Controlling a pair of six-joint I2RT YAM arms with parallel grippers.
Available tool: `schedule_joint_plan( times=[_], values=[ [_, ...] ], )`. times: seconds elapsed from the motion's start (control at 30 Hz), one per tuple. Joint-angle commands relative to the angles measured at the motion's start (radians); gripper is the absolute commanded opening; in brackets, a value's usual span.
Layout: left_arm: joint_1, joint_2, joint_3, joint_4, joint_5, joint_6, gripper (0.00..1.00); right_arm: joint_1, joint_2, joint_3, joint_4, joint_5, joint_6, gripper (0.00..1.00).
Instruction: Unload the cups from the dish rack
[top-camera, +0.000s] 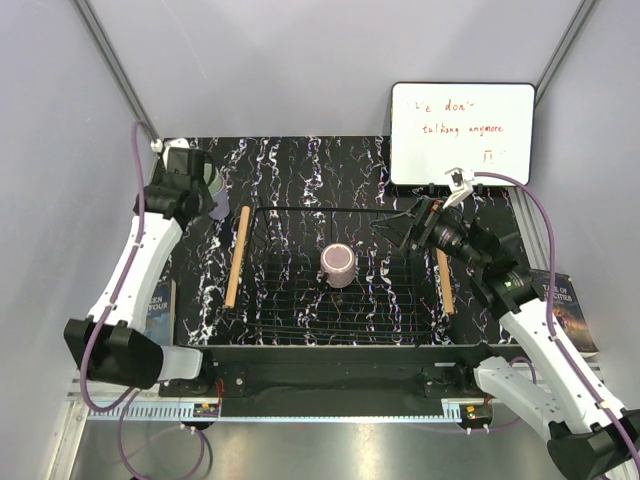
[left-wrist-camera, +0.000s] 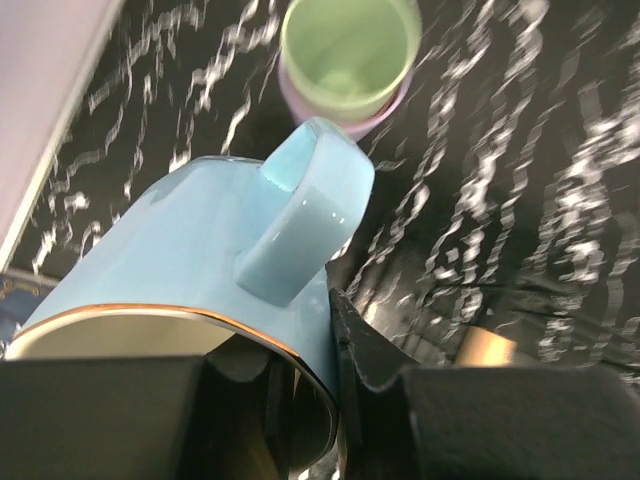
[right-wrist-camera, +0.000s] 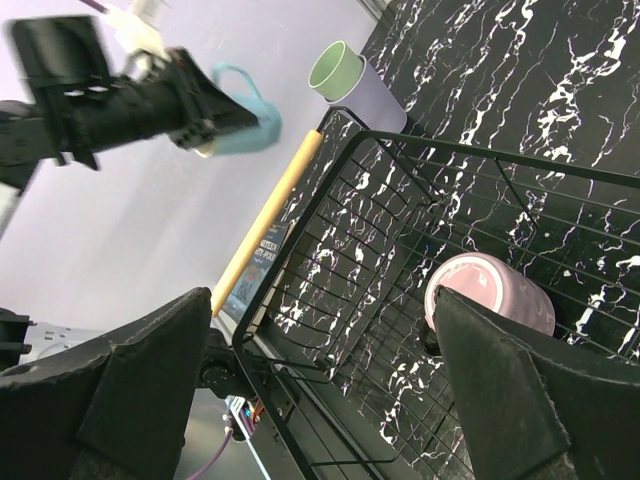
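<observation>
Place: we take this for a robot laboratory test cell, not a home or a kitchen.
Walls: plain pale panels (top-camera: 300, 60) close the table on three sides, with bare metal struts (top-camera: 110, 62) in the corners.
Machines: we see a left arm (top-camera: 140, 260) and a right arm (top-camera: 540, 340) fixed at the near edge, with purple cables (top-camera: 136, 165) along them.
Table: a black marble-pattern top (top-camera: 290, 170) behind a metal rail (top-camera: 330, 412).
Household thing: a dish rack (top-camera: 290, 290).
Whiteboard (top-camera: 462, 135): a red handwritten note.

Left end effector (left-wrist-camera: 290, 395) clamped — right one (right-wrist-camera: 322, 310) (raised) agape.
</observation>
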Motion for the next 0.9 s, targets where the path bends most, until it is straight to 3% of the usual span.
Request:
schedule_joint_plan(
  times=[0.0,0.53,0.87],
  values=[
    [0.019,0.038,-0.11,0.101,0.03,-0.029,0.0,0.002,0.001,-0.009,0.009,0.008,0.003,1.0],
    [0.117,0.222,-0.212,0.24,0.244,-0.1,0.0,0.002,0.026,-0.014,-0.002,0.012,0.013,1.0],
    [0.13,0.305,-0.175,0.174,0.263,-0.128,0.0,0.002,0.044,-0.02,0.0,0.026,0.013,1.0]
  ],
)
